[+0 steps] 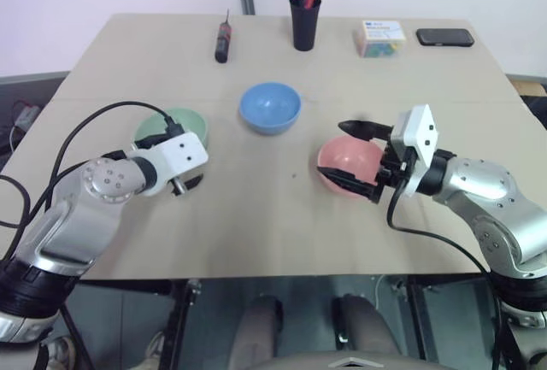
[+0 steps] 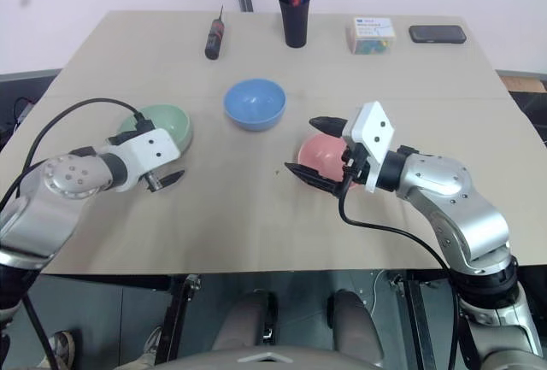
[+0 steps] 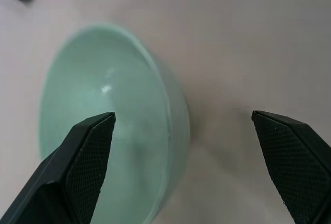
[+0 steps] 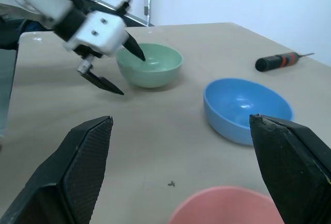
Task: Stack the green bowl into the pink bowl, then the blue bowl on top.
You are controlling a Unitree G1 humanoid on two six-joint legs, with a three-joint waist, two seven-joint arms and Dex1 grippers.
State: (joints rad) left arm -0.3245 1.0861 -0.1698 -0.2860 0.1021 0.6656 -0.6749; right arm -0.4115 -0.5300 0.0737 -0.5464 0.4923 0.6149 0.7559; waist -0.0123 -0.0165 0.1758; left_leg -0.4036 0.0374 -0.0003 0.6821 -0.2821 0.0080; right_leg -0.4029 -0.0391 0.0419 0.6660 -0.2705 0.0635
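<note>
The green bowl (image 1: 173,126) sits on the table (image 1: 256,216) at about nine o'clock from the table's middle; the blue bowl (image 1: 270,107) sits near twelve o'clock, and the pink bowl (image 1: 346,163) at about three o'clock; all three stand apart, so nothing is stacked yet; the left gripper (image 4: 114,66) is wide open, with one finger over the green bowl's hollow and the other outside its wall, so the rim is between them; the right gripper (image 1: 359,158) is wide open too, holding nothing, just above the pink bowl; the green bowl looks like light, stiff plastic, smooth and a bit slippery, so it may slide or tip if pinched badly; I think the best place to hold it is the thin rim, one finger inside and one outside, squeezing gently.
</note>
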